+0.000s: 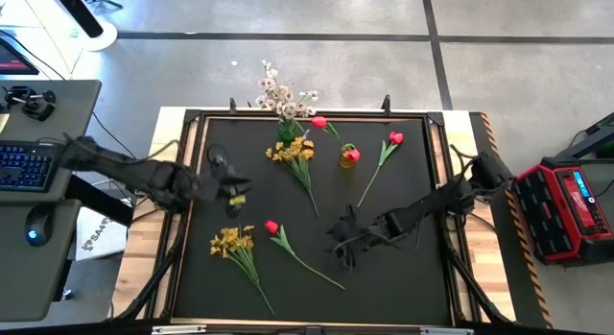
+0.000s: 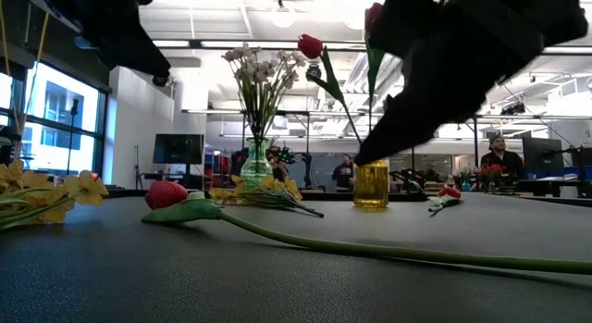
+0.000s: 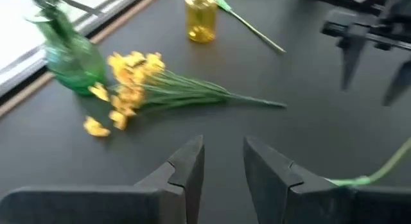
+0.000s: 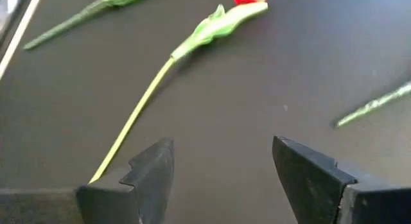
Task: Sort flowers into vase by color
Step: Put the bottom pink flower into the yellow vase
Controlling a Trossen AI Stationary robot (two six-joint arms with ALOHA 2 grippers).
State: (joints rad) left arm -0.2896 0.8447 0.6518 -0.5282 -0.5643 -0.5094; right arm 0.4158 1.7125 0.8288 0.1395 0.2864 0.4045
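A green vase (image 1: 286, 133) at the table's far edge holds white blossoms (image 1: 278, 93). Beside it a yellow vase (image 1: 346, 160) holds a leaning red tulip (image 2: 310, 45). On the mat lie a yellow bunch (image 1: 291, 153) next to the green vase, another yellow bunch (image 1: 233, 242) near left, a red tulip (image 1: 393, 139) far right, and a red tulip (image 1: 272, 227) whose stem runs toward the near edge. My left gripper (image 3: 223, 148) hovers left of the middle, open with a narrow gap and nothing in it. My right gripper (image 4: 221, 156) is wide open just above the mat, right of the near tulip's stem (image 4: 138, 112).
The mat lies in a wooden frame (image 1: 465, 181). A desk with a keyboard (image 1: 24, 167) stands at the left and a red device (image 1: 566, 205) at the right. In the low view, people (image 2: 498, 147) show in the room beyond the table.
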